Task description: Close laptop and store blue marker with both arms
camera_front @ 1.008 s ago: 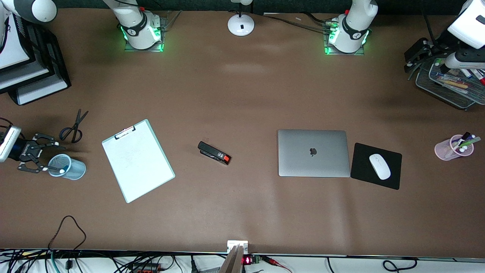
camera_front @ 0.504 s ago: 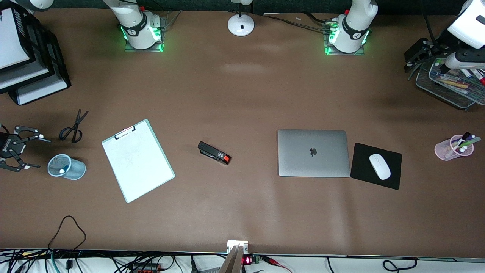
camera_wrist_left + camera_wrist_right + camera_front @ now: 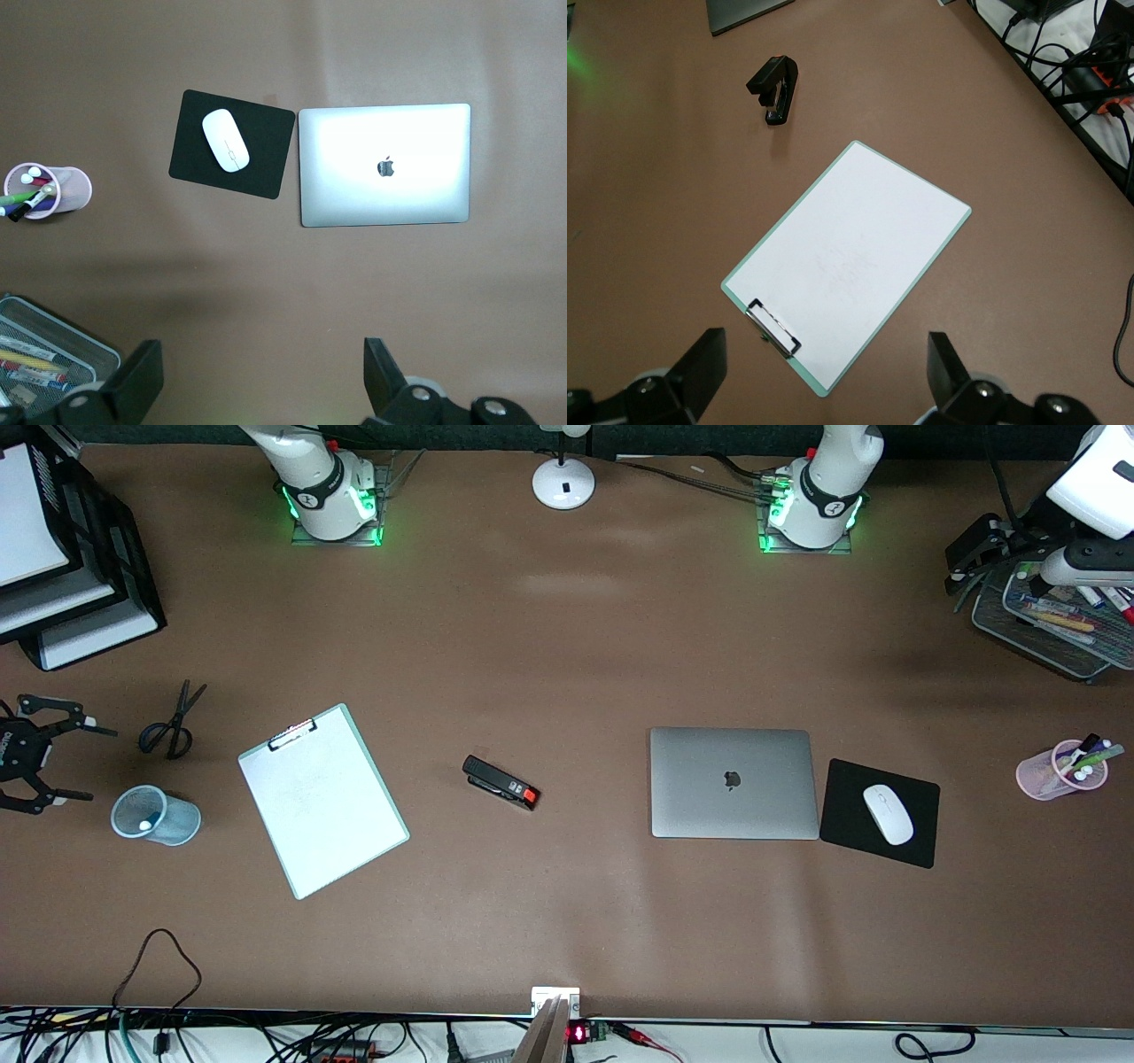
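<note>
The slim silver-grey laptop (image 3: 733,783) lies flat on the brown surface (image 3: 567,921) with its lid shut and the dark apple logo facing up, just beside the flat black mouse pad (image 3: 842,815) that carries a white mouse (image 3: 888,814); the pad sits toward the left arm's end of the surface. The blue marker stands in the pale blue mesh cup (image 3: 156,816) near the right arm's end, only its white end (image 3: 144,825) visible above the rim. The right end effector (image 3: 55,755) hangs at that same end of the surface, its black fingers spread wide and holding nothing, with black scissors (image 3: 173,722) and the cup close by. A mint-edged clipboard with a white sheet (image 3: 322,800) lies between the cup and a black stapler with a red tip (image 3: 501,782). The left end effector (image 3: 974,558) is over the dark wire tray of markers (image 3: 1036,638) at the left arm's end; its wrist view shows the two fingers (image 3: 142,379) well apart and empty. A pink mesh cup of markers (image 3: 1059,771) lies nearer to the front camera than that tray
</note>
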Robot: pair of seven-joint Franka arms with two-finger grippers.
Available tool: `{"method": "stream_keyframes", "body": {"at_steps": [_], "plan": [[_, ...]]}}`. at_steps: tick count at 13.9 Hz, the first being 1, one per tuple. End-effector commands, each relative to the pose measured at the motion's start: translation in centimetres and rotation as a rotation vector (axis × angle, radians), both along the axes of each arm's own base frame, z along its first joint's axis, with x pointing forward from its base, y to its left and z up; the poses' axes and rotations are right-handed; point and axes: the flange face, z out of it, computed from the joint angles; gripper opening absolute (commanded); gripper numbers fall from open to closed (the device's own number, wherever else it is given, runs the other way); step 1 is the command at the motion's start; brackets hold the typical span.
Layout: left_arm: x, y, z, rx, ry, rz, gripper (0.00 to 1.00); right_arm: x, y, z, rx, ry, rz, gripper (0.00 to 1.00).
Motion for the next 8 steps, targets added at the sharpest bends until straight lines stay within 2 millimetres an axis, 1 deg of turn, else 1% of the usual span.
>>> {"method": "stream_keyframes", "body": {"at_steps": [1, 2, 4, 5, 7, 8], "plan": [[-0.1, 0.1, 0.0, -0.007, -0.009, -0.008, 1.0, -0.1, 2.4, 1.7, -0.037, 0.06, -0.045, 1.0], [-0.1, 0.1, 0.0, -0.007, -0.009, -0.008, 1.0, 0.0, 3.4, 2.2, -0.056, 0.077, -0.058, 1.0], [-0.1, 0.1, 0.0, -0.008, -0.009, -0.007, 1.0, 0.5, 6.3, 2.4, -0.093, 0.124, -0.082, 1.0], [-0.1, 0.1, 0.0, -0.008, -0.009, -0.007, 1.0, 0.8, 7.5, 3.3, -0.118, 0.132, -0.096, 1.0], [-0.1, 0.1, 0.0, -0.008, -0.009, -0.008, 1.0, 1.0, 9.4, 4.1, -0.156, 0.163, -0.137, 1.0], [-0.1, 0.1, 0.0, -0.011, -0.008, -0.009, 1.0, 1.0, 10.4, 5.0, -0.174, 0.165, -0.151, 1.0]]}}
